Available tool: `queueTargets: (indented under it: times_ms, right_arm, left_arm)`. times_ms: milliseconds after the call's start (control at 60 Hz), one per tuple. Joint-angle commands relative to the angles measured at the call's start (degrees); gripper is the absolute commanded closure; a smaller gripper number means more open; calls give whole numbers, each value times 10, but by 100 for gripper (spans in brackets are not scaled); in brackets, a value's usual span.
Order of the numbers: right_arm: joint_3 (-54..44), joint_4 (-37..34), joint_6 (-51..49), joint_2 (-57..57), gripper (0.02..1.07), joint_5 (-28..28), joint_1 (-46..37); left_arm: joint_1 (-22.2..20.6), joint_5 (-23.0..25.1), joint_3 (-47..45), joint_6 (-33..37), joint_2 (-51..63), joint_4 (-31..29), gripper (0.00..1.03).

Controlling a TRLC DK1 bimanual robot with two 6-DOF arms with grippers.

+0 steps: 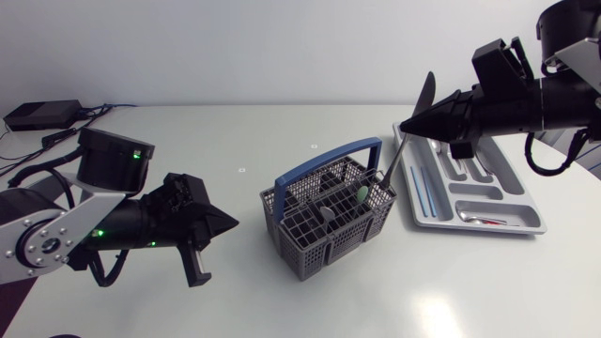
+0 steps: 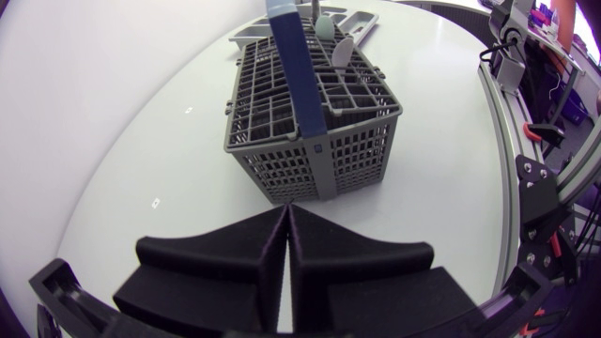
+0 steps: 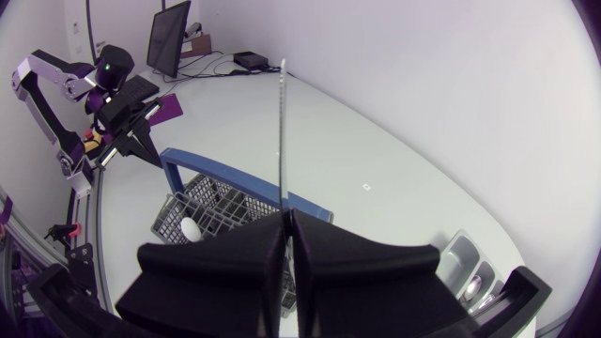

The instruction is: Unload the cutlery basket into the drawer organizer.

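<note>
Right pincer (image 1: 406, 126) pinching slim silver metal cutlery piece (image 1: 392, 153) partway along its length, held slanted above right corner of grey plastic mesh cutlery basket with blue handle (image 1: 324, 244). Lower tip right at basket rim, can't tell if touching. Basket sits mid white table (image 1: 282, 131), pale spoon-like bits (image 1: 362, 192) inside. Grey compartmented drawer organizer tray (image 1: 470, 199) just beside basket, below right arm, few utensils (image 1: 484, 220) in it. Left pincer (image 1: 233, 222) pressed together, holding nothing, near basket's opposite side.
</note>
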Motion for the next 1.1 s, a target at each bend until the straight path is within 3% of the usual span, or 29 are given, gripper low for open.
queueTargets:
  times_ms: [0, 133, 267, 517, 800, 1083]
  right_arm:
    - [-19, -1, -20, -4, 102, -18, 3]
    - [-26, 2, -23, -7, 102, -22, -1]
    - [-33, 3, -24, -7, 102, -22, -1]
    - [-41, 3, -21, -17, 102, -24, -1]
    - [-58, 9, -22, -31, 102, -36, -8]
    - [-87, 33, -9, -44, 102, -61, -32]
  left_arm:
    - [-10, 5, 7, -11, -10, -10, 96]
    - [-34, 3, 40, -25, -36, -53, 96]
    - [-93, -6, 71, -57, -45, -76, 96]
    - [-236, -104, 116, -106, 10, -36, 96]
    - [-285, -172, 190, -129, 144, 13, 96]
    - [-294, -223, 247, -142, 258, 45, 96]
